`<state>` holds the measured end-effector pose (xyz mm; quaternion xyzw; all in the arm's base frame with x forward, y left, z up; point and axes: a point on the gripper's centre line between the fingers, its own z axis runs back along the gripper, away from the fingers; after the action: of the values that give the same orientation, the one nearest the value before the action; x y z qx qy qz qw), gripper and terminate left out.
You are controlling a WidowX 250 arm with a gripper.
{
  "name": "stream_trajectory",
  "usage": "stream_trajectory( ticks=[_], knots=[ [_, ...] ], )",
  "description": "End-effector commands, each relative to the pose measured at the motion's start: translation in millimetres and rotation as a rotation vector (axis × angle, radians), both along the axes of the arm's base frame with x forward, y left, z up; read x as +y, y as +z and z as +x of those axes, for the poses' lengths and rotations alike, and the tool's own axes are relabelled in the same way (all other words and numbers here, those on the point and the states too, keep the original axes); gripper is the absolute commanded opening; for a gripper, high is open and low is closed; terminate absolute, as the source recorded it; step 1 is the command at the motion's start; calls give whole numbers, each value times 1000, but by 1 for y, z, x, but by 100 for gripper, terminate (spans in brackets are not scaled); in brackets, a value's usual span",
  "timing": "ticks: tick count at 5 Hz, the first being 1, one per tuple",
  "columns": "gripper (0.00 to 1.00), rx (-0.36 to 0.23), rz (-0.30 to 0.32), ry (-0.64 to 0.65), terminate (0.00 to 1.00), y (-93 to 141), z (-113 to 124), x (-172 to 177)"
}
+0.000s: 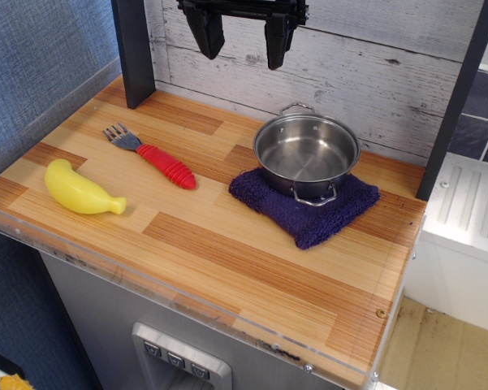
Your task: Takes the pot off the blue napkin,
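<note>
Sitting on blue napkin (308, 210) near right edge: pot (306, 153); claw (239, 36) spread, high.

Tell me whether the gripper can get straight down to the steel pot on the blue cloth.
Probably yes: the black gripper hangs open above, nothing lies between it and the shiny steel pot, which sits uncovered and empty.

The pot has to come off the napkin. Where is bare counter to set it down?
Free: the wide front strip, between banana and napkin; also the middle, between fork and napkin. Crowded: the right back, where the pot sits, and the left, by banana and fork.
</note>
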<state>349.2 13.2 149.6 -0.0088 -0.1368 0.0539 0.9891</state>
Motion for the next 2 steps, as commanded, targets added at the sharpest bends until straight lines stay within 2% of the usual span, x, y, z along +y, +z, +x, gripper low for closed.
stream_trajectory(
  ticks=[1, 2],
  knots=[
    [100, 0, 0, 0, 0, 0, 0, 0],
    [100, 29, 13, 1, 0, -11, 7, -4]
  ],
)
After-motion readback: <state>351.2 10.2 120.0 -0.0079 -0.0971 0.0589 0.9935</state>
